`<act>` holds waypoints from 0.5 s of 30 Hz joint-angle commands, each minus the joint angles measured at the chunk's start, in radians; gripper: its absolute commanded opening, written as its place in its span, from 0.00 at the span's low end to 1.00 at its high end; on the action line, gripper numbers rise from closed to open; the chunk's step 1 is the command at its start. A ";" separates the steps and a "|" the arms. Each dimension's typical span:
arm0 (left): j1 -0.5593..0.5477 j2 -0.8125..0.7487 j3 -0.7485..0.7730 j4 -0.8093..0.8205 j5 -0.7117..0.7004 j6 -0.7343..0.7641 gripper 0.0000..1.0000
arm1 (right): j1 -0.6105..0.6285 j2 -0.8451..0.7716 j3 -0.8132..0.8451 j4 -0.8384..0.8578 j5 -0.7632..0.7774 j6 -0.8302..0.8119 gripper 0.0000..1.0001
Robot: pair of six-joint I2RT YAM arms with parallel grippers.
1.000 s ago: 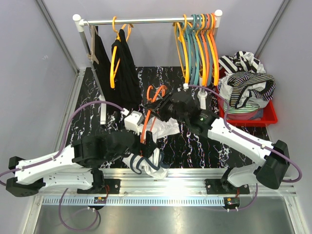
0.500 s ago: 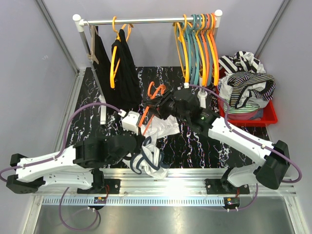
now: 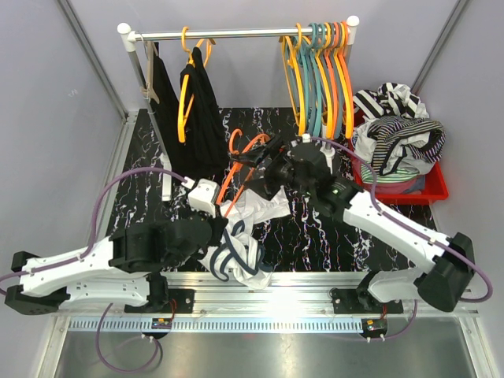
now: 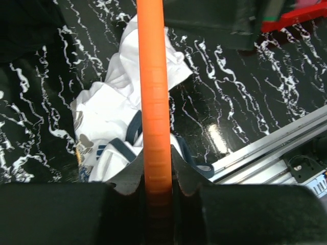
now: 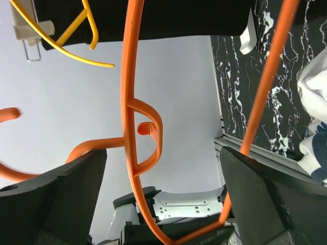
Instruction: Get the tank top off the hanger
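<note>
Hanger [image 4: 153,76] held taut: left end effector [image 4: 157,176] clamped on its bar, right end effector [image 5: 161,168] apart around the hook end, so tank top [image 3: 256,209] slumps on surface [image 3: 311,242] at 6 o'clock

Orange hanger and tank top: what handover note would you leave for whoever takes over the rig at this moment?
Left pincer: shut on the orange hanger, on its straight bar.
Right pincer: open, fingers wide on either side of the hanger's hook end.
Tank top: crumpled on the table beneath the bar.
Done: the garment looks mostly off.
Left: I cannot tell whether a strap loops the bar. Check, then draw the hanger clear.
</note>
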 commanded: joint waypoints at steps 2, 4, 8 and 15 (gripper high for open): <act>0.000 -0.016 0.109 -0.048 -0.082 0.002 0.00 | -0.049 -0.181 -0.085 -0.002 -0.036 -0.009 1.00; 0.035 0.027 0.196 -0.088 -0.090 0.031 0.00 | -0.057 -0.263 -0.160 -0.028 -0.033 -0.037 1.00; 0.178 0.140 0.358 -0.098 0.012 0.182 0.00 | -0.060 -0.505 -0.194 -0.184 -0.024 -0.145 1.00; 0.469 0.506 0.893 -0.186 0.224 0.379 0.00 | -0.060 -0.720 -0.144 -0.577 -0.011 -0.262 1.00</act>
